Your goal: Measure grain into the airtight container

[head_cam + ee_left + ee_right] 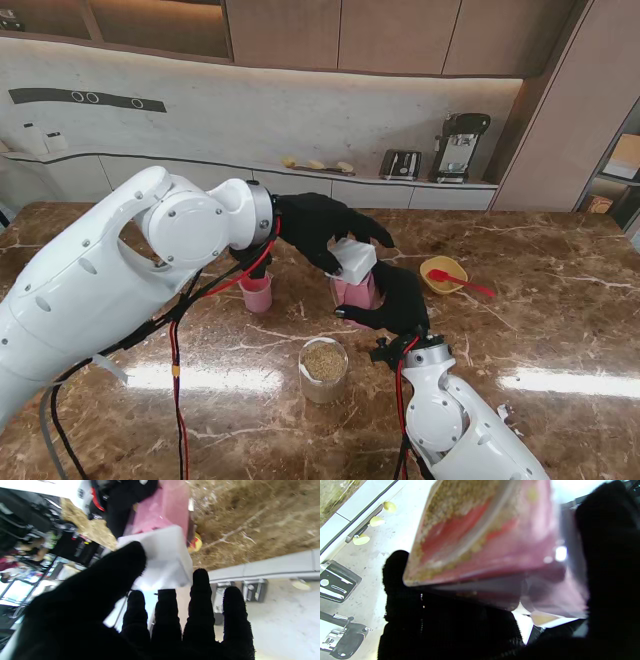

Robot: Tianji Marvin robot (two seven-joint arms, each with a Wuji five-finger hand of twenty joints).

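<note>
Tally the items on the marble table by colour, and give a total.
Pink: 2, the container held by the right hand and a cup.
White: 1, the lid in the left hand.
Clear: 1, the grain jar.
Yellow: 1, the bowl.
Red: 1, the spoon.
Total: 6.

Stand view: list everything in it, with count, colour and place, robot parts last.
Container: one, pink, table centre, gripped by the right hand.
Lid: one, white, on the container, under the left hand.
Cup: one, pink, left of the container.
Jar of grain: one, clear, nearer to me.
Bowl: one, yellow, right of the container.
Spoon: one, red, resting in the bowl.
Table: one, brown marble.
Left hand: black glove.
Right hand: black glove.
</note>
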